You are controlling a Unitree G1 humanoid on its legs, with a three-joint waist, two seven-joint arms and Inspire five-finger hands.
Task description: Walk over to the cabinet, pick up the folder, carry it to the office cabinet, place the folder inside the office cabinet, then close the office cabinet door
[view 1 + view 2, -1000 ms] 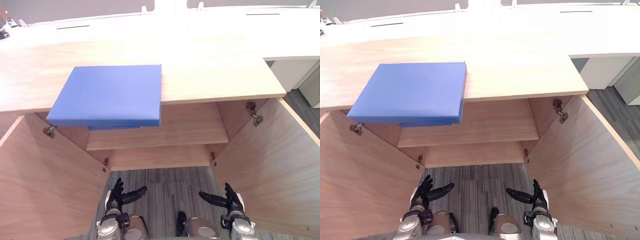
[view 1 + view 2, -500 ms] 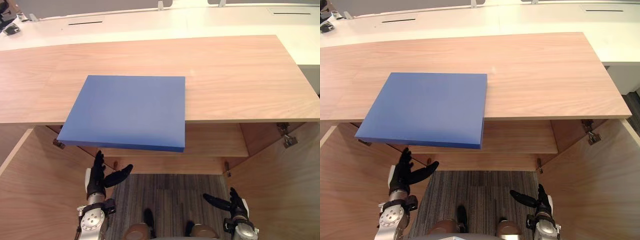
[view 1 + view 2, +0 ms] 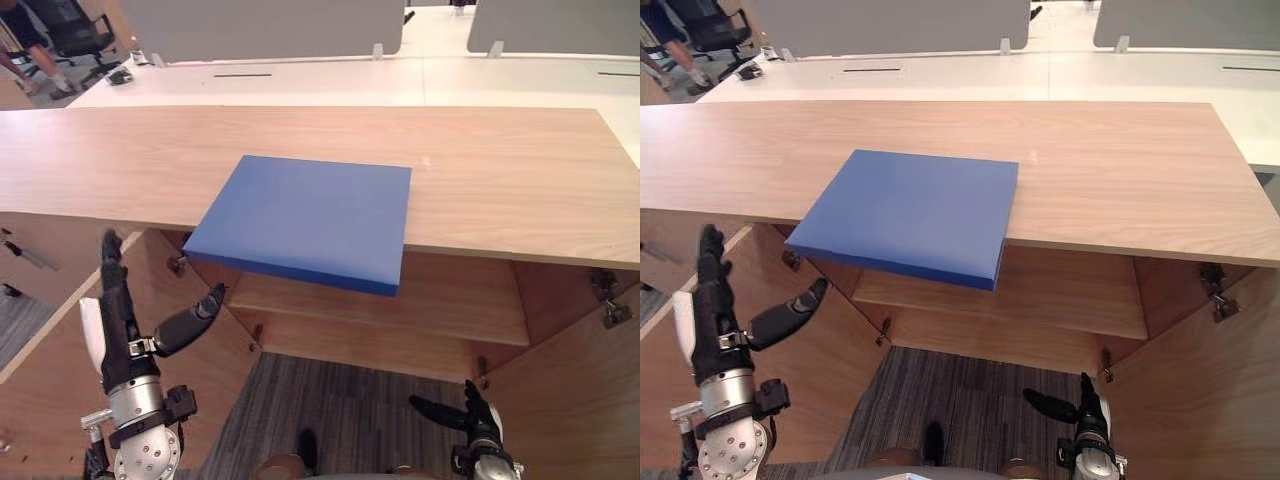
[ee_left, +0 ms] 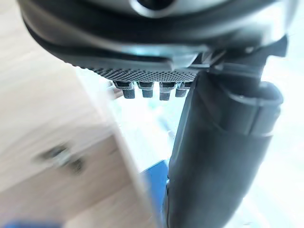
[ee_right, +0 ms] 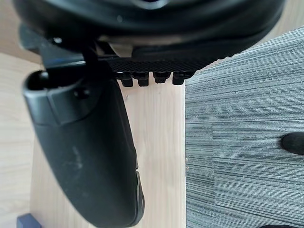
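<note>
Flat blue rectangular folder (image 3: pixel 305 218) is overhanging the front edge of the light wooden tabletop (image 3: pixel 500 170). We are holding both hands open, apart from it: left hand (image 3: pixel 116 345) raised, right hand (image 3: pixel 472 422) lower.

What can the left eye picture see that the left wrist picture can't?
Left eye view: the whole blue folder overhanging the wooden top, the shelf below, and the right hand. Left wrist view: the thumb of the left hand from very close. Both: the open left hand, wood, and some blue, likely the folder.
</note>
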